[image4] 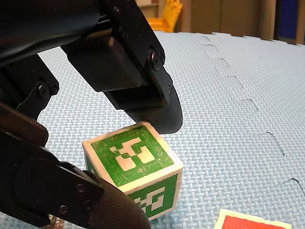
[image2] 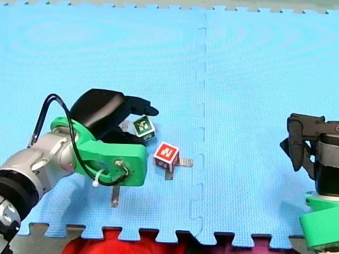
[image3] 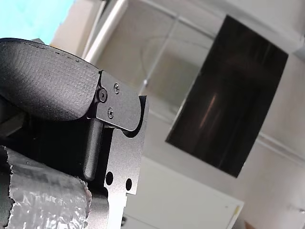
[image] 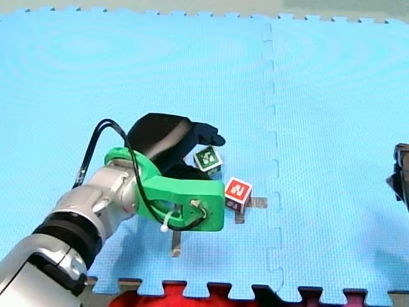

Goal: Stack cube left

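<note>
Here, one green cube (image: 208, 158), in left robot hand (image: 163, 142)

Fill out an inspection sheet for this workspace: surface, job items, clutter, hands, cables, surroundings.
Surface: blue foam mat, interlocking tiles, with a seam right of the cubes.
Job's things: green cube, tilted, in the left hand's fingers; red cube on the mat beside it, apart.
Clutter: grey strips flat on the mat, under and near the red cube.
Hands: left hand gripping the green cube; right hand at the mat's right edge, holding nothing.
Cables: black cable looping off the left wrist.
Surroundings: red material past the mat's near edge; dark panel on a pale wall.
</note>
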You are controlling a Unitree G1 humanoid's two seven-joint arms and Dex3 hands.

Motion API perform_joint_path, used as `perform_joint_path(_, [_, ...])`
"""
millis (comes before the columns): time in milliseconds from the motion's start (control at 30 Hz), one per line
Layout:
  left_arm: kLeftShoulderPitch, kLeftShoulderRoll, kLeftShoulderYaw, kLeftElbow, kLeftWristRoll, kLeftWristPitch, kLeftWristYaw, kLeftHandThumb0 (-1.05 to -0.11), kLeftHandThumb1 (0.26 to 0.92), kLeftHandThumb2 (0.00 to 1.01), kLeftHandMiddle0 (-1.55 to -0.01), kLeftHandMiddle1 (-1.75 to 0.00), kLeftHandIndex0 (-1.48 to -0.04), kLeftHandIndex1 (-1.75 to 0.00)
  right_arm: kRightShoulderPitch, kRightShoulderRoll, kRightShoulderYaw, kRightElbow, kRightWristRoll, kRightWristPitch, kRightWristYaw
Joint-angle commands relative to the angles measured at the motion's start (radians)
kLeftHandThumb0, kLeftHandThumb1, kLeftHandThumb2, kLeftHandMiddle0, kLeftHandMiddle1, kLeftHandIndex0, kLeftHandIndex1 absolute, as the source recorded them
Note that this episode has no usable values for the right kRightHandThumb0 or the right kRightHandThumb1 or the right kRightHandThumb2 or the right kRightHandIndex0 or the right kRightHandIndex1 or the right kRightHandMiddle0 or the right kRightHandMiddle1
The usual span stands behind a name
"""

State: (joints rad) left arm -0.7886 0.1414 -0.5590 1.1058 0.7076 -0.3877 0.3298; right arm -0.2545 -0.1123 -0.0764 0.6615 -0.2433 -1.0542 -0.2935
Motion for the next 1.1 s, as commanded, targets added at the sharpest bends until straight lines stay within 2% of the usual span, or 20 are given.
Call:
perform_joint_path(0, [-0.008,0.007,-0.001,-0.006,0.002,-0.002,-0.007,-0.428,0.805,0.01,-1.01,-1.75,-1.32,-0.20,0.000,-0.001,-0.003,-0.001,0.002,-0.006,-0.002])
perform_joint_path(167, [-0.012,0.015,0.003,-0.025,-0.001,-0.005,-0.016,-0.429,0.809,0.01,-1.02,-1.75,-1.32,-0.19,0.000,0.002,-0.004,-0.003,-0.002,-0.007,-0.006])
perform_joint_path(300, [-0.007,0.036,0.016,-0.075,-0.007,-0.022,-0.011,-0.432,0.812,0.01,-1.02,-1.75,-1.31,-0.17,0.001,0.002,-0.004,-0.002,-0.002,-0.011,-0.004])
perform_joint_path(433, [0.024,0.091,0.046,-0.204,-0.029,-0.085,-0.024,-0.436,0.813,0.01,-1.01,-1.75,-1.30,-0.15,0.003,0.003,-0.004,0.002,0.001,-0.014,-0.001])
perform_joint_path(567, [0.052,0.129,0.080,-0.339,-0.068,-0.096,-0.103,-0.443,0.812,0.00,-1.01,-1.75,-1.29,-0.14,0.000,0.002,-0.004,0.017,0.007,-0.017,0.003])
perform_joint_path(767, [0.066,0.154,0.098,-0.442,-0.097,-0.050,-0.243,-0.444,0.808,0.00,-1.01,-1.75,-1.29,-0.11,-0.004,0.003,-0.005,0.040,0.011,-0.019,0.005])
perform_joint_path(967, [0.097,0.171,0.118,-0.572,-0.113,0.050,-0.392,-0.442,0.804,0.00,-1.01,-1.75,-1.29,-0.09,-0.005,0.003,-0.006,0.048,0.015,-0.024,0.005])
perform_joint_path(1067, [0.109,0.183,0.124,-0.654,-0.122,0.129,-0.499,-0.442,0.802,0.00,-1.01,-1.75,-1.29,-0.08,-0.006,0.005,-0.005,0.047,0.015,-0.020,0.005])
